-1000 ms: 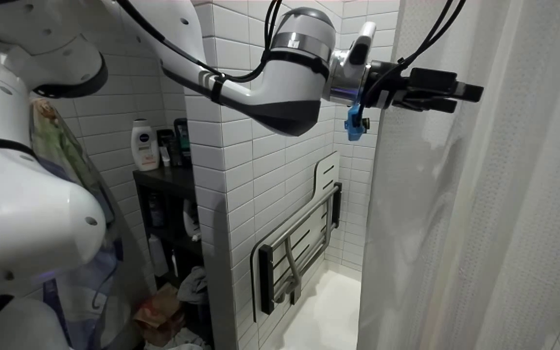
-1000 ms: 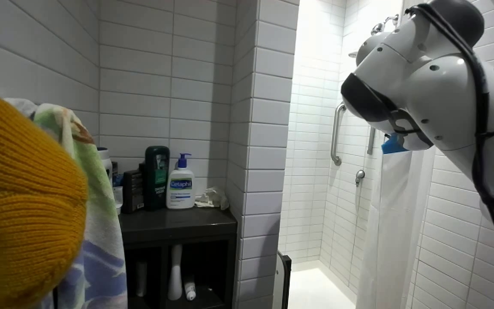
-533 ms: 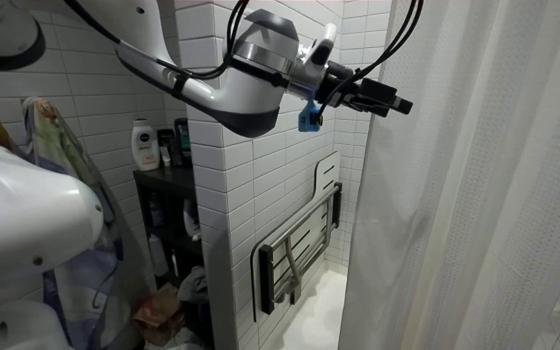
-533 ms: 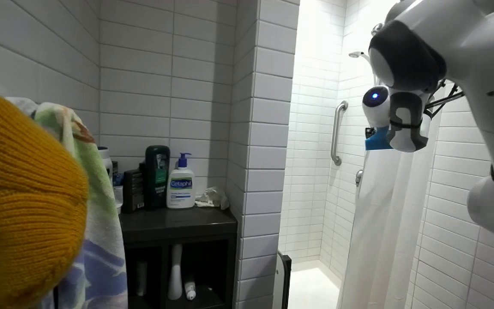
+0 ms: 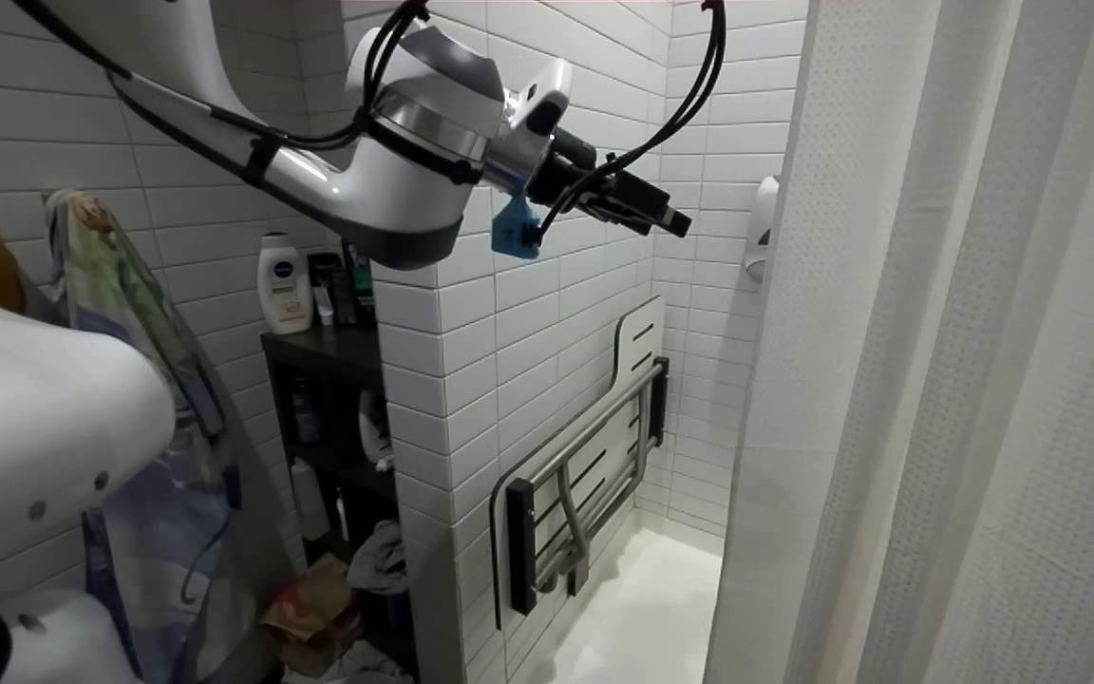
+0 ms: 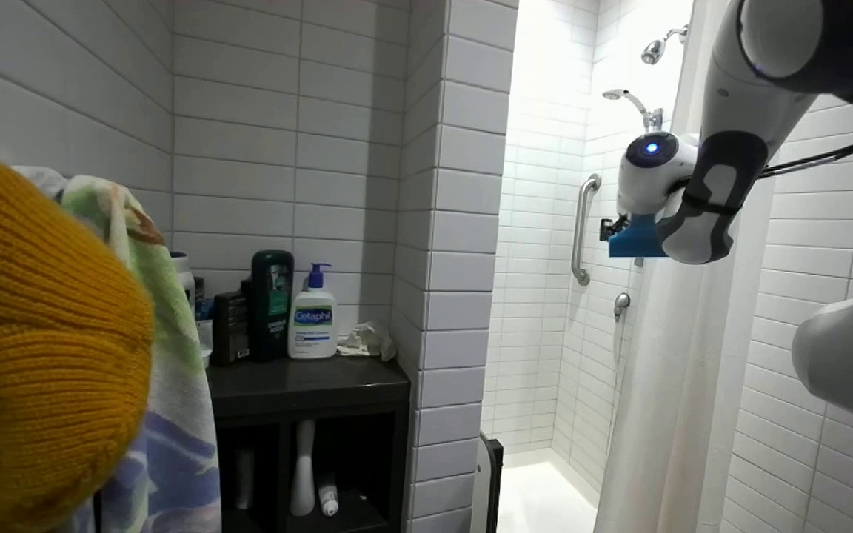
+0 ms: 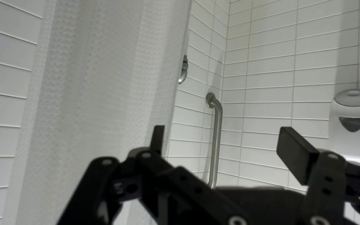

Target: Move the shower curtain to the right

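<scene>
A white shower curtain (image 5: 927, 342) is hanging, long axis running vertically; the Robotiq gripper (image 7: 223, 142) is holding its jaws apart.

White tiled walls (image 6: 238, 137), dark shelf unit (image 6: 308, 400), brightly lit white floor (image 6: 541, 492), steel grab bar (image 7: 216, 137), folded seat (image 5: 592, 450)

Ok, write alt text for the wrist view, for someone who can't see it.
A black tool stands open and empty at the bottom; a white textured shower curtain hangs in the left half. Beyond are white tiled walls, a metal grab bar and, at right, a dispenser.
</scene>
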Robot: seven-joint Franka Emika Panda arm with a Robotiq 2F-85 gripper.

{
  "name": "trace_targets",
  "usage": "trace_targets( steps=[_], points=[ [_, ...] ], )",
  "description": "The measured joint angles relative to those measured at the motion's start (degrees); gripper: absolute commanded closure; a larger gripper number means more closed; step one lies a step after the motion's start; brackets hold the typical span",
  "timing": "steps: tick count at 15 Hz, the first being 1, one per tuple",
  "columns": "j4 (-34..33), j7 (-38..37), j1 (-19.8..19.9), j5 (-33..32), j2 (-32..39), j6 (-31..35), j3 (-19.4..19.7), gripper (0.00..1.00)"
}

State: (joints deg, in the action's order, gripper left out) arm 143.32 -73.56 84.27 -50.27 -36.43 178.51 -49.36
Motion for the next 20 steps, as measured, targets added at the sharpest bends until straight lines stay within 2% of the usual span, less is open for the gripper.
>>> trace_targets(
  steps=[2,6,8,9,10,11,13,17,20],
  points=[
    [-0.08,-0.08,0.34,-0.35,-1.27,0.73,-0.84,0.56],
    [-0.43,-0.48,4.18,-0.59,-5.04,3.55,-3.6,0.88],
    [-1.0,-1.03,7.3,-0.58,-6.79,5.12,-5.47,0.99],
    [-1.44,-1.28,9.15,-0.54,-7.66,5.91,-6.45,1.0],
    [-1.94,-1.49,11.1,-0.47,-8.5,6.71,-7.42,0.67],
    [-2.51,-1.66,13.2,-0.4,-9.33,7.52,-8.38,0.71],
    [-3.61,-1.96,17.36,-0.15,-10.94,9.22,-10.09,0.66],
    [-4.83,-2.38,23.64,0.26,-14.0,13.01,-12.16,0.4],
    [-4.95,-2.43,25.67,0.88,-16.03,15.45,-12.47,0.19]
  ],
)
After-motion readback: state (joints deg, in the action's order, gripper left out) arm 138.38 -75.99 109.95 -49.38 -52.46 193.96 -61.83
